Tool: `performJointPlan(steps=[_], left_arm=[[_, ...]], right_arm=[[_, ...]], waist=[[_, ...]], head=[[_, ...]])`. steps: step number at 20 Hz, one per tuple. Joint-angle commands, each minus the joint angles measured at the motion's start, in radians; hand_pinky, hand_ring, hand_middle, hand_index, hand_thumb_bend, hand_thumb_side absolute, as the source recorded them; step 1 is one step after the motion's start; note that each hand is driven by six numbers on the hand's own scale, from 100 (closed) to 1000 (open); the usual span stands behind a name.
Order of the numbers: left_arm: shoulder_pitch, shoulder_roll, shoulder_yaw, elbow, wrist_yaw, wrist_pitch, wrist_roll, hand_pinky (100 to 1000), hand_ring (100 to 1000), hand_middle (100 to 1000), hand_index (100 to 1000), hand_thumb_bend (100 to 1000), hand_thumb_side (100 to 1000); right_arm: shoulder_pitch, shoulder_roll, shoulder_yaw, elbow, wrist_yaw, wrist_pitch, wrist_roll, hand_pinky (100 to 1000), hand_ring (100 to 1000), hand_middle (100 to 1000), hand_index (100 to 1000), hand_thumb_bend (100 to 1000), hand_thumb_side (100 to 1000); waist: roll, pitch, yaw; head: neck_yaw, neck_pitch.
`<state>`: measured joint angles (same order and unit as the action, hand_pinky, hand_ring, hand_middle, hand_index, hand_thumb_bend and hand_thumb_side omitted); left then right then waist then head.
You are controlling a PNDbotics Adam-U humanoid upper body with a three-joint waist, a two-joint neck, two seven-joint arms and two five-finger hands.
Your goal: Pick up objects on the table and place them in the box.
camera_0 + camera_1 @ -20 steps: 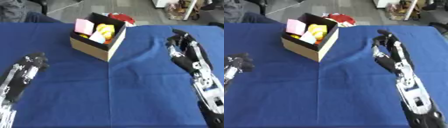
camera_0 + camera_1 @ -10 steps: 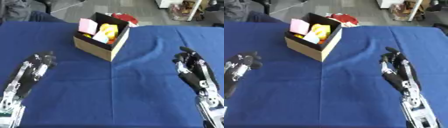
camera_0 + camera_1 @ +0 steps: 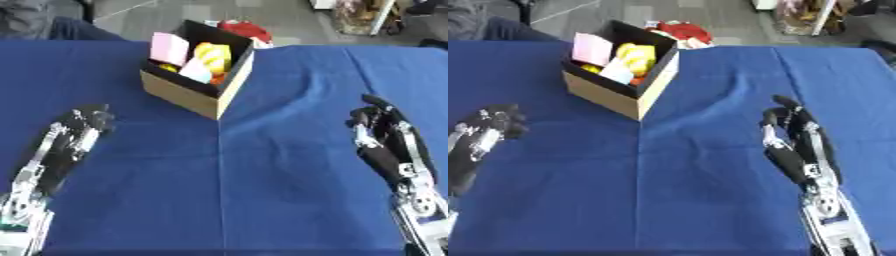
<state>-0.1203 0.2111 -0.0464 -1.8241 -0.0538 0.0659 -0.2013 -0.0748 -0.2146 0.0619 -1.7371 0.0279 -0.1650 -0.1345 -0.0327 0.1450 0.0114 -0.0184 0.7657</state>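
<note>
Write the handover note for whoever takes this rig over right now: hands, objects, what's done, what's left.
Left hand: holds nothing, fingers curled, low over the blue table on the left side.
Right hand: open and holding nothing, on the right side.
Box: far centre of the table, holding a pink item, yellow items and a white piece.
Done: no loose object shows on the cloth; all the visible ones are in the box.
Left: nothing seen to pick up; something red lies beyond the box, apparently off the table.
</note>
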Motion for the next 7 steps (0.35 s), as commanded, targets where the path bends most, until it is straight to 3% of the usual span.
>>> performJointPlan(steps=[1,7], left_arm=[[-0.008,0.006,0.007,-0.013,-0.005,-0.003,0.005,716,658,655,796,262,639],[-0.006,-0.004,0.009,-0.014,-0.003,0.001,0.011,715,652,650,791,249,640]], right_arm=[[-0.014,-0.006,-0.004,-0.021,0.009,0.0,-0.004,850,613,600,838,100,207],[-0.029,-0.004,0.0,-0.021,0.017,0.002,0.003,850,613,599,840,100,209]], waist=[[0.006,0.01,-0.003],[0.011,0.011,-0.003]], head=[[0.01,0.004],[0.015,0.004]])
